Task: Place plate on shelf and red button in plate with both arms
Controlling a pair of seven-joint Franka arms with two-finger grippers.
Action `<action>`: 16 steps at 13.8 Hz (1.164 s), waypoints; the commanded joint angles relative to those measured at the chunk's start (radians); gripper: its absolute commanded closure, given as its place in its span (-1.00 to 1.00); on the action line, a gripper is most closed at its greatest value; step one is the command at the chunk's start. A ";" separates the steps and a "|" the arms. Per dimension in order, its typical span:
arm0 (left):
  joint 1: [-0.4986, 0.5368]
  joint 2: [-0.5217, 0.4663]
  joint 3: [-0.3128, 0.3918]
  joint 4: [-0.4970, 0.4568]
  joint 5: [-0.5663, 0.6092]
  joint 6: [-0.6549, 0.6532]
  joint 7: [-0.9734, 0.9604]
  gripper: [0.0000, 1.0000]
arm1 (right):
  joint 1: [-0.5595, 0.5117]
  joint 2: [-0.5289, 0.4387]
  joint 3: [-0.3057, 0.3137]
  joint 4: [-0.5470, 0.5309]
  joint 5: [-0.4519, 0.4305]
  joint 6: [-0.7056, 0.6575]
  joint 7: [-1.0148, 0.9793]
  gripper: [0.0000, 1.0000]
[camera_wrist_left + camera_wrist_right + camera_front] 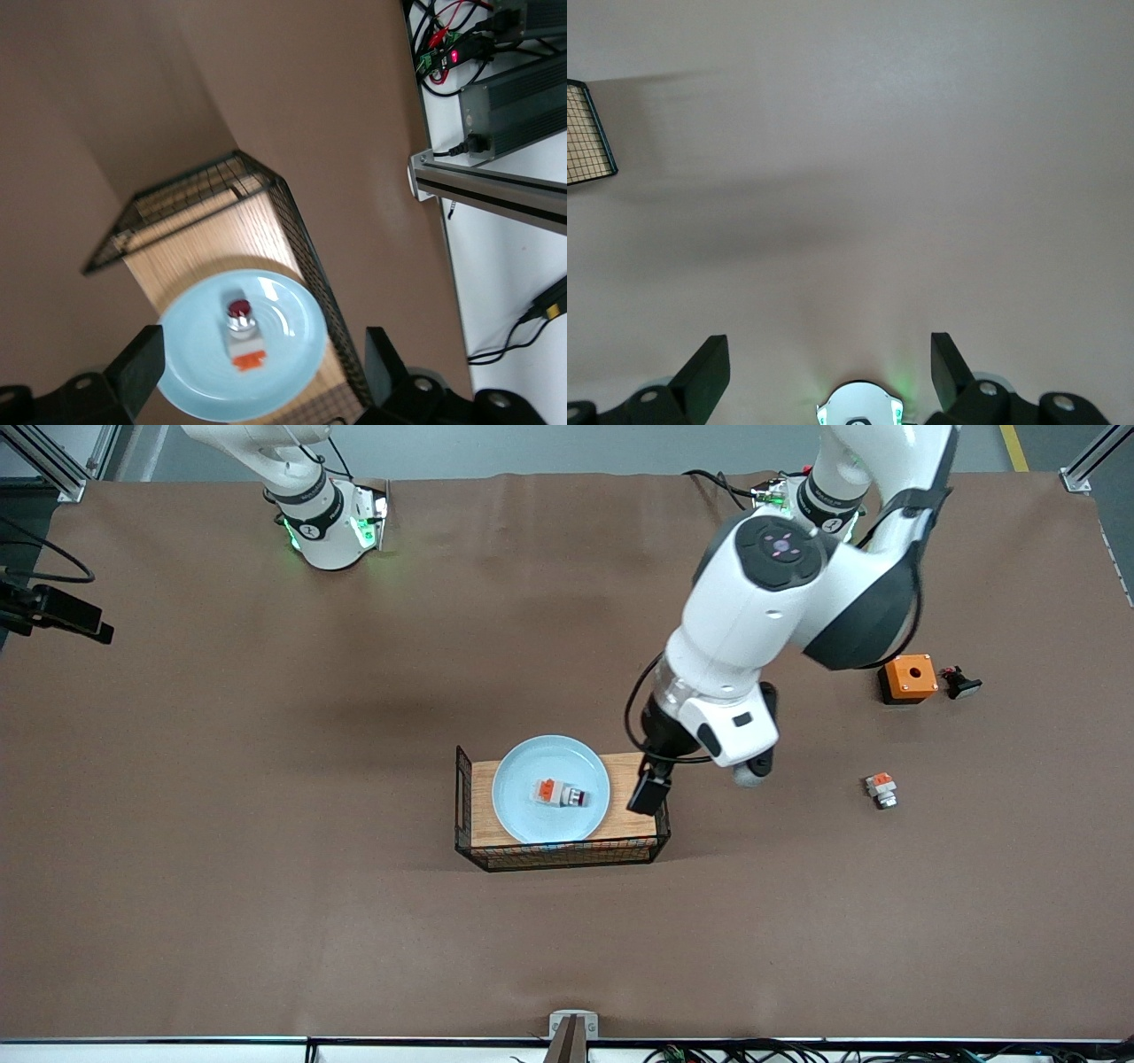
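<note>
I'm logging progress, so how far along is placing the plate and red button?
It looks done: the round pale blue plate lies in the wire-sided wooden tray, and the small red-capped button unit rests on it. Nothing is in hand: the left gripper is open above the plate; the right gripper, open, waits well away from the tray.

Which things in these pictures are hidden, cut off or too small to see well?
- Front view: the left tool, partly hidden under its own arm and wrist camera.
- Front view: the right tool, cut off by the picture's left edge.
- Left wrist view: the tray, cut by the picture's edge.
- Front view: the small black part beside the orange box, too small to identify.
</note>
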 commanded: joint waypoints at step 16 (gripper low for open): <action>0.473 -0.555 -0.009 -0.701 0.009 -0.067 1.452 -1.00 | -0.005 -0.190 0.003 -0.237 0.017 0.209 -0.009 -1.00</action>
